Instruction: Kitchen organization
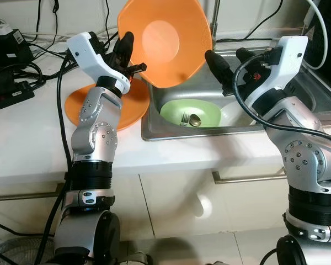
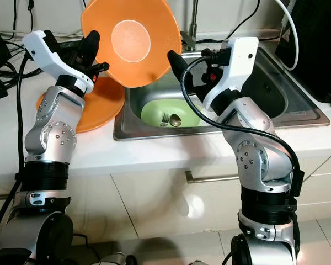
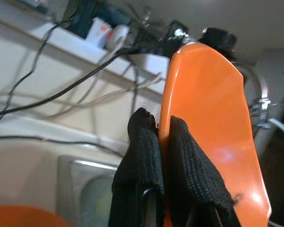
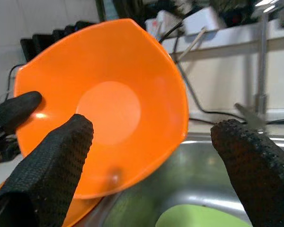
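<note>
My left gripper [image 1: 129, 55] is shut on the left rim of an orange bowl [image 1: 165, 41], one finger inside and one outside. It holds the bowl tilted on its side, with the opening facing me, above the left edge of the steel sink [image 1: 314, 94]. In the left wrist view the fingers [image 3: 142, 142] pinch the orange rim [image 3: 208, 118]. My right gripper [image 1: 227, 55] stands open over the sink, just right of the bowl's rim and not touching it. Its wrist view looks into the orange bowl [image 4: 104, 118].
A green dish [image 1: 190, 113] with a spoon [image 1: 194, 120] and a fork lies in the sink. An orange plate [image 1: 129, 107] rests on the white counter below my left arm. Black cables and a power strip [image 1: 11, 83] crowd the counter's left. The faucet [image 1: 215, 22] rises behind the bowl.
</note>
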Robot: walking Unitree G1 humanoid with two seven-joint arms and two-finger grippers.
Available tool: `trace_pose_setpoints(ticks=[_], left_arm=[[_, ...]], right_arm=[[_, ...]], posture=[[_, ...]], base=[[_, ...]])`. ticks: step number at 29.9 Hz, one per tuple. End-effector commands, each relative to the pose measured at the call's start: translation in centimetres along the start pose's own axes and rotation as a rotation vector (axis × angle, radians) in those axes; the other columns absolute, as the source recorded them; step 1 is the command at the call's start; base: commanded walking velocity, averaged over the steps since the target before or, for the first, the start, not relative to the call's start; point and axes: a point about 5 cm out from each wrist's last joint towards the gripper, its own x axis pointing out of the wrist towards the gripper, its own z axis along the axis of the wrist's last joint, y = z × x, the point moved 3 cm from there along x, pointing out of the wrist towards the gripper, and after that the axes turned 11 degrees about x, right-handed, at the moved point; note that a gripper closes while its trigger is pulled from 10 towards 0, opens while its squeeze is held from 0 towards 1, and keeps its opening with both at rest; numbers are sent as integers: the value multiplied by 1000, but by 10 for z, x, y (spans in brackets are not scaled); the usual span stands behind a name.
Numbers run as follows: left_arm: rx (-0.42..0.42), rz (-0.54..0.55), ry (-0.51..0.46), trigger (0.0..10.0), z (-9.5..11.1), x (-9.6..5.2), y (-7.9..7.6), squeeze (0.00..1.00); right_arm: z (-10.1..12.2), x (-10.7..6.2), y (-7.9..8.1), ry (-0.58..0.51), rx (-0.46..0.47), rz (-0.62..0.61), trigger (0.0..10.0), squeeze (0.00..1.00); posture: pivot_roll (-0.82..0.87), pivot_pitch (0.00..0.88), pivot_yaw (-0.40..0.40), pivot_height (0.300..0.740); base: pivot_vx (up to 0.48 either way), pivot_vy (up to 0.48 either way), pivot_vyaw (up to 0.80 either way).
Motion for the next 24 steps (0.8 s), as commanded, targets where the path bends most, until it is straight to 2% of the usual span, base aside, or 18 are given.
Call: trace_pose_setpoints(ticks=[1,5,11,19,24], left_arm=[[11,-1,-38,0,10,0,-1,0],[8,-4,-40,0,10,-1,-2,0],[15,-2,-49,0,14,-4,1,0],[21,7,-37,0,12,-8,3,0],[-19,-49,-34,0,11,-11,-8,0]], right_arm=[[0,-1,2,-3,-8,2,10000,0],[0,0,3,-2,-5,8,10000,0],[-1,3,4,-10,-6,13,10000,0],[-2,6,4,-7,-2,9,10000,0],[1,10,0,-33,46,-24,10000,0]], posture=[[-4,52,61,740],[2,53,57,740],[25,61,50,740],[35,77,51,740],[38,91,49,740]], base=[[0,0,0],[0,0,0],[0,0,578],[0,0,0],[0,0,0]])
